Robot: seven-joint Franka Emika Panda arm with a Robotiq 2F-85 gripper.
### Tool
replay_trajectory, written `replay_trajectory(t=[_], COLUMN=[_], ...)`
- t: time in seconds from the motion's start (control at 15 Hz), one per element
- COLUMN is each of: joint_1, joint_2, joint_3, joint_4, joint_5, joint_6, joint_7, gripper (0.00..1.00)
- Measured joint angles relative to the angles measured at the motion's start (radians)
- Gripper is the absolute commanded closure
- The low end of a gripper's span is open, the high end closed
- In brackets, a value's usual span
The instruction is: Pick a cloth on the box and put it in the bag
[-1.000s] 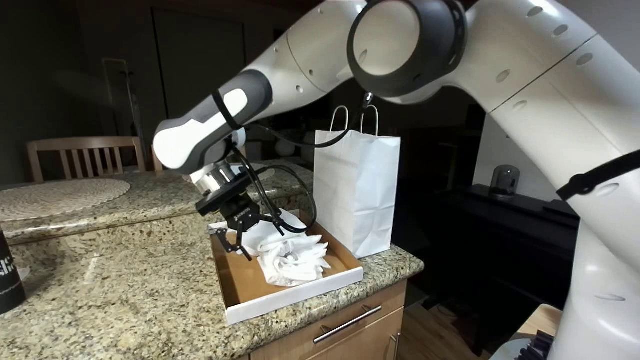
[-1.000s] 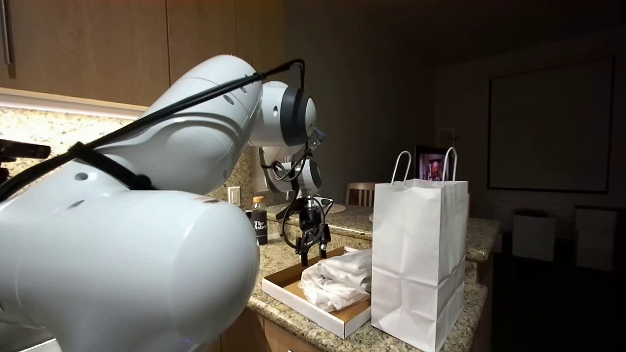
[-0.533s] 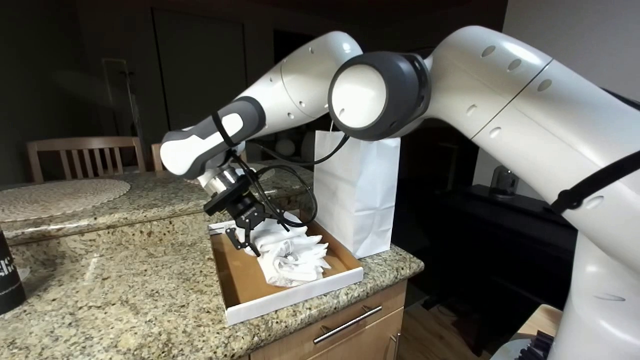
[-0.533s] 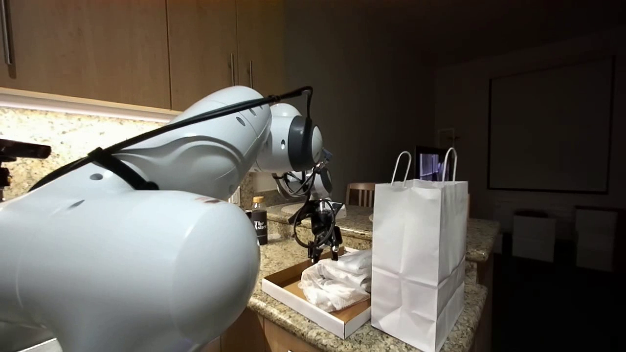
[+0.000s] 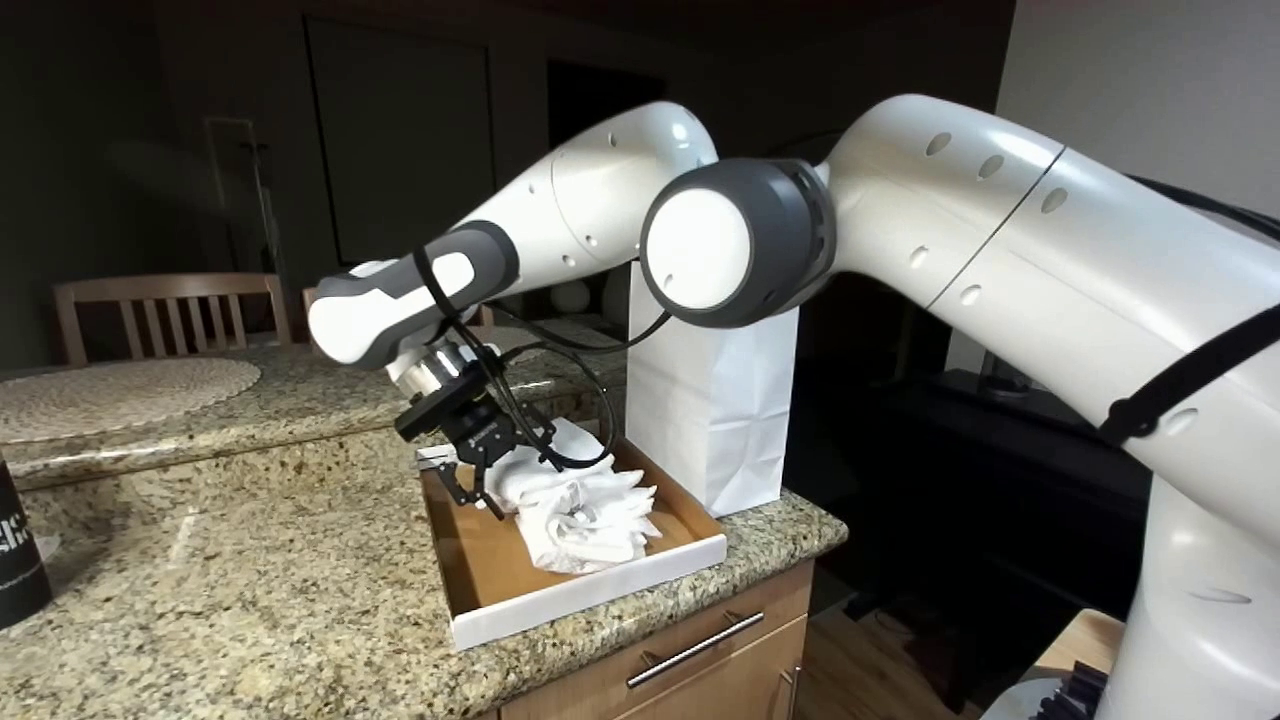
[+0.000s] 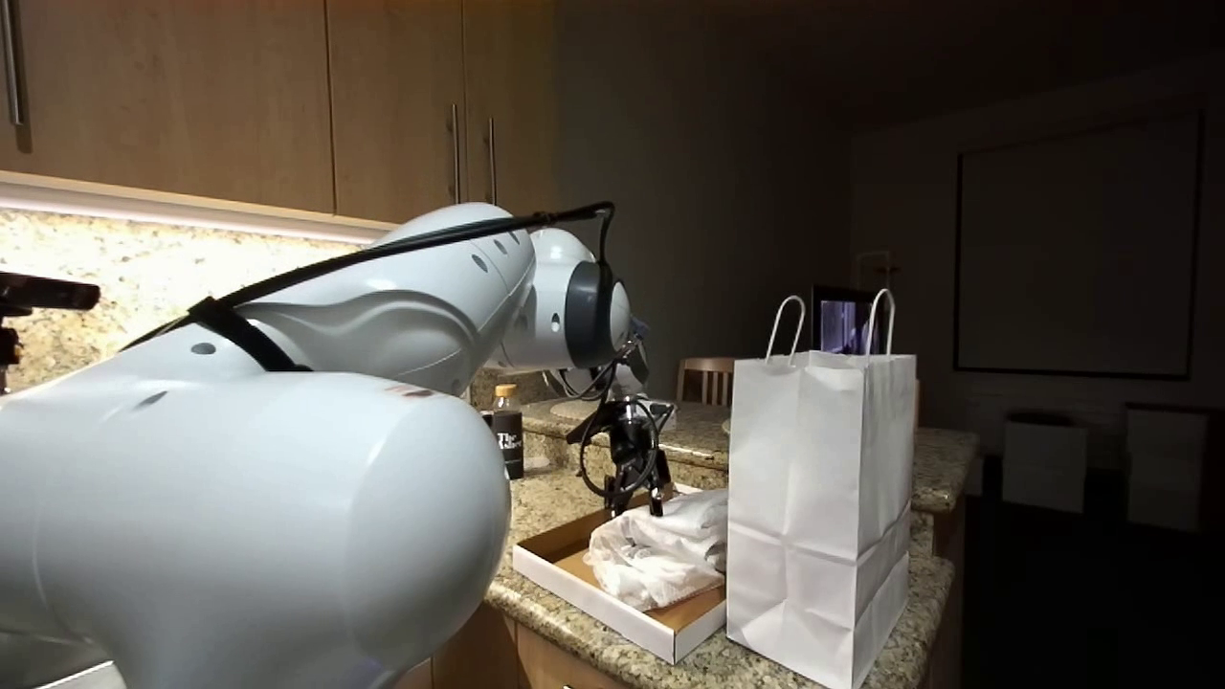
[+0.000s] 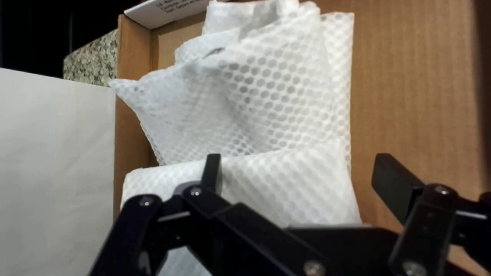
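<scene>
The cloth (image 5: 585,520) is a crumpled, folded white heap with a dotted mesh pattern. It lies in the shallow box (image 5: 590,602), and shows in both exterior views (image 6: 656,555) and in the wrist view (image 7: 268,96). My gripper (image 5: 528,490) is open and points down over the box's far part. In the wrist view, the open gripper (image 7: 298,165) has its left finger over the cloth and its right finger over bare cardboard. I cannot tell whether a fingertip touches the cloth. The tall white paper bag (image 6: 813,498) stands upright beside the box, its inside hidden.
The box stands near the edge of the granite counter (image 5: 300,600). A raised ledge (image 5: 300,410) with a woven placemat (image 5: 120,395) runs behind it. A dark bottle (image 6: 509,440) stands farther along the counter. The bag's two handles (image 6: 790,325) stick up.
The arm's elbow has lowered. In an exterior view the gripper has shifted right, toward the cloth. It stays open. The cloth, box and bag have not moved.
</scene>
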Motion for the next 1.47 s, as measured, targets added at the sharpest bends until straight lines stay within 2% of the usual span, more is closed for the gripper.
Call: replay_trajectory(t=[0.07,0.13,0.2,0.8,0.93,1.07,1.2,1.47], joint_1=[0.004,0.006,0.006,0.001,-0.004,-0.011,-0.021,-0.036], joint_2=[0.019,0.037,0.052,0.100,0.104,0.106,0.108,0.108], joint_3=[-0.006,-0.011,-0.015,-0.044,-0.038,-0.034,-0.030,-0.019], joint_4=[0.018,0.035,0.049,0.149,0.166,0.181,0.196,0.222], joint_5=[0.000,-0.003,-0.004,-0.001,0.000,0.002,0.006,0.012], joint_6=[-0.001,-0.001,-0.003,-0.129,-0.169,-0.204,-0.229,-0.244], joint_7=[0.000,0.000,0.001,-0.014,-0.037,-0.064,-0.094,-0.129], gripper=[0.00,0.25,0.26,0.86,0.92,0.93,0.90,0.91])
